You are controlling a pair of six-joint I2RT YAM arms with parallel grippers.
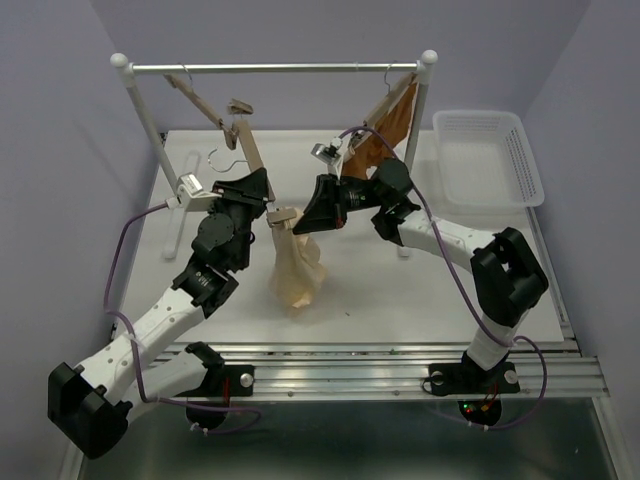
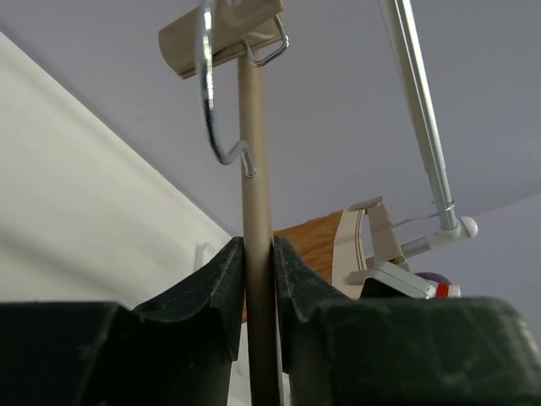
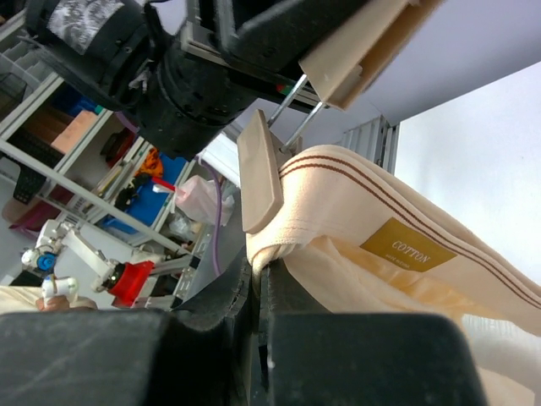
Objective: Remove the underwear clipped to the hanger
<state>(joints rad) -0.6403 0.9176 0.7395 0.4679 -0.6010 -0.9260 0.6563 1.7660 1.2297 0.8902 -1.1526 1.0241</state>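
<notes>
Our left tool (image 2: 258, 269) is clamped on the wooden bar of the hanger (image 2: 254, 169), with the wire hook just above its fingers. Our right tool (image 3: 256, 279) is closed on the waistband of the underwear (image 3: 380, 211), pinching the cloth directly under the clip (image 3: 259, 173) that bites it. The rest of the garment drapes away from the right tool, down toward the surface (image 1: 400, 300). We judge the left tool should hold the bar rigid while the right pulls straight out of the clip's mouth, not sideways, so the band slips free without tearing or twisting the hanger.
</notes>
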